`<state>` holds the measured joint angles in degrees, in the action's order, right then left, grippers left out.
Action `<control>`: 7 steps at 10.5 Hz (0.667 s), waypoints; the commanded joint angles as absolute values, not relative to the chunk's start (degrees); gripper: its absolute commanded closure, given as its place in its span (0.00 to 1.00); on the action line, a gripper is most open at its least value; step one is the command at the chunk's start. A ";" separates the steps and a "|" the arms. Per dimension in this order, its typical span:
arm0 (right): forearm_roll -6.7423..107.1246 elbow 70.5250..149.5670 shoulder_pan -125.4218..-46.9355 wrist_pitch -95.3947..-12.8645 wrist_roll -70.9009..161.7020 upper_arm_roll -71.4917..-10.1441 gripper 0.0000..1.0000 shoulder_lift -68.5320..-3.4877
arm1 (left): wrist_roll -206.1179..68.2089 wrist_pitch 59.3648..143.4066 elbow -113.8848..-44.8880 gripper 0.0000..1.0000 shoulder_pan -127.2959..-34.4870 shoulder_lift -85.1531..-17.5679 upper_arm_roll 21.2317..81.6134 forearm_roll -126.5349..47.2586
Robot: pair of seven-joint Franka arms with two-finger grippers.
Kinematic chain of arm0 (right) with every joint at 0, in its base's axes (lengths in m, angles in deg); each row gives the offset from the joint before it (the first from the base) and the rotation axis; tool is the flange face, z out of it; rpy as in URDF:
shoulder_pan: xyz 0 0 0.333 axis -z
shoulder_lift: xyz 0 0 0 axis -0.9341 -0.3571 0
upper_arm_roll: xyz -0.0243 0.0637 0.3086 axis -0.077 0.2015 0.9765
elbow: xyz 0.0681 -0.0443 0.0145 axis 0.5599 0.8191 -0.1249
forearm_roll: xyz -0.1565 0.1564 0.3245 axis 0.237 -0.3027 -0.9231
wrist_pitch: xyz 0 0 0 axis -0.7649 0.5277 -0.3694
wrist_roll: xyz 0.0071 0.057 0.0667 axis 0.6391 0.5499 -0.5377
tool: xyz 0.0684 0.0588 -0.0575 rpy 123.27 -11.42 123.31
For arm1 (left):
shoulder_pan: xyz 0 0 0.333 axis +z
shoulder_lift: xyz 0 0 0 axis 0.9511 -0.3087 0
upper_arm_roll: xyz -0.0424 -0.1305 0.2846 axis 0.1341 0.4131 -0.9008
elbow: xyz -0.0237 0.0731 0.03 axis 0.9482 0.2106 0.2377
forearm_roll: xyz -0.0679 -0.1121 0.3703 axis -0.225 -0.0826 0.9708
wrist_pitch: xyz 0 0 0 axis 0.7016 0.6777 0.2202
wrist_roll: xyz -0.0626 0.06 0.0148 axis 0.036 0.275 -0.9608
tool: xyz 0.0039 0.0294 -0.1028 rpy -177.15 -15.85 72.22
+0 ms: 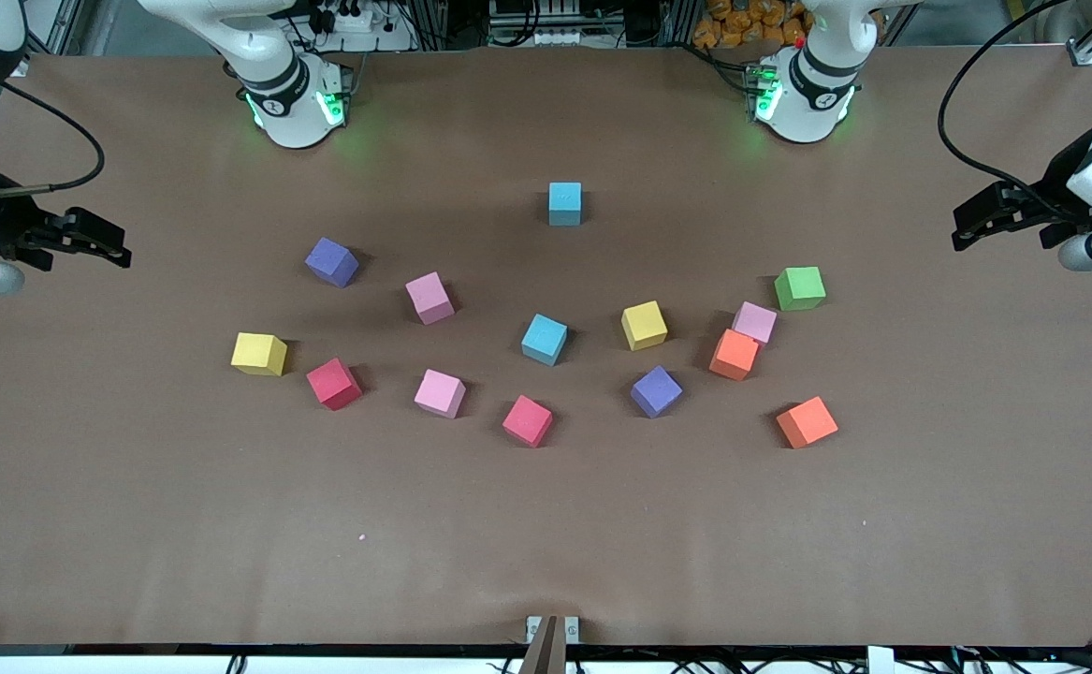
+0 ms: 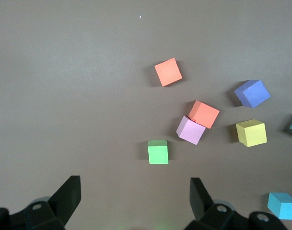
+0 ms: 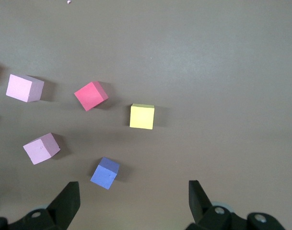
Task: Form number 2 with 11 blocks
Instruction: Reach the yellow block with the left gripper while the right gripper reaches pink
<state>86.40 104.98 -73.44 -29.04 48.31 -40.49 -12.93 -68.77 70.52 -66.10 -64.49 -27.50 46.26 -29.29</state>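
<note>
Several blocks lie scattered over the brown table, and no number 2 shows among them. One cyan block (image 1: 564, 203) sits alone nearest the arm bases. A pink block (image 1: 754, 322) touches an orange block (image 1: 734, 354); the other blocks stand apart, among them a purple block (image 1: 331, 261) and a yellow block (image 1: 259, 354). My right gripper (image 1: 123, 253) hangs open and empty over the right arm's end of the table, the purple block (image 3: 105, 173) just off its fingertips in the right wrist view. My left gripper (image 1: 959, 236) hangs open and empty over the left arm's end.
A green cube (image 1: 799, 287) sits beside the pink and orange pair toward the left arm's end, and it lies off the left gripper (image 2: 135, 191) in the left wrist view (image 2: 158, 152). A wide bare strip of table (image 1: 546, 543) runs nearest the front camera.
</note>
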 commanded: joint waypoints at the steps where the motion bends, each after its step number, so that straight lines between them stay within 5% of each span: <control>1: 86.33 105.94 -73.30 -28.86 49.11 -40.38 0.00 -12.19 | -69.09 69.39 -65.63 0.00 -64.28 -26.97 46.19 -29.94; 7: 86.42 106.12 -74.09 -29.65 49.20 -40.20 0.00 -12.55 | -74.25 71.48 -67.12 0.00 -66.12 -31.00 49.78 -30.29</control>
